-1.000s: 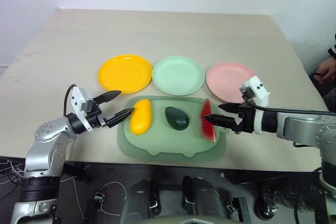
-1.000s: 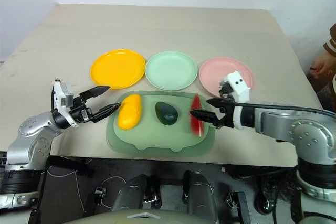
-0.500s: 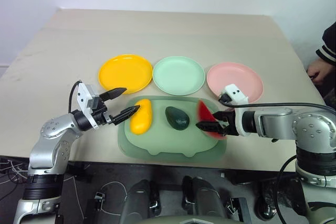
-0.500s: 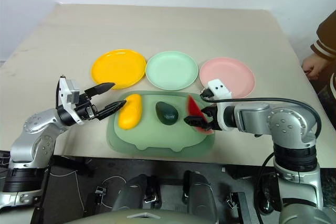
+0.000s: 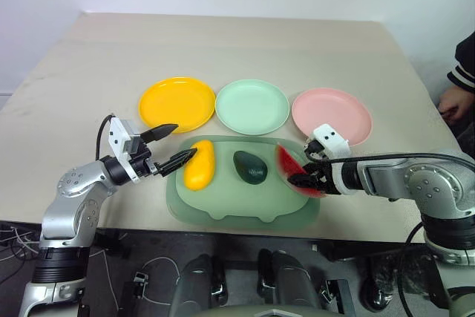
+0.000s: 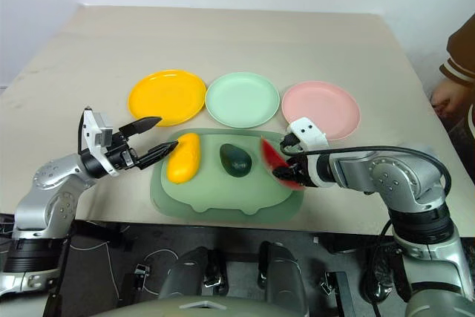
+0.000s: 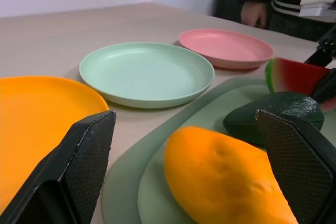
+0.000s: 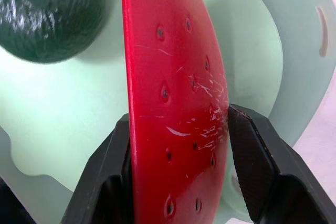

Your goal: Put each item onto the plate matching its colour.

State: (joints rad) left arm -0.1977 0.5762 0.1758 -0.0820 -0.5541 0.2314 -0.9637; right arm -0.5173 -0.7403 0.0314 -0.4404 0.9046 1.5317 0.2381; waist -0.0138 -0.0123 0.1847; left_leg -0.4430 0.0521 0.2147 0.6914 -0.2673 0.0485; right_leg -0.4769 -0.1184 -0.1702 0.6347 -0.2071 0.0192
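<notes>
Tabletop (image 5: 223,42) open across upper frame behind three plates. Centre tray (image 5: 223,209) crowded: mango (image 5: 199,165), avocado (image 5: 251,167), watermelon wedge (image 5: 291,168) side by side, narrow gaps. Person's hand (image 5: 454,100) at right edge.

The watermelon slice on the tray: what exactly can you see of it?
The watermelon wedge is a toy, seemingly glossy plastic: red flesh dotted with small dark seed dimples and lightly scratched, with a green rind along its curved back. It stands on edge at the right end of the dull-green tray, beside the dark avocado. The right tool is shut on it, one black finger pressed against each flat side.
</notes>
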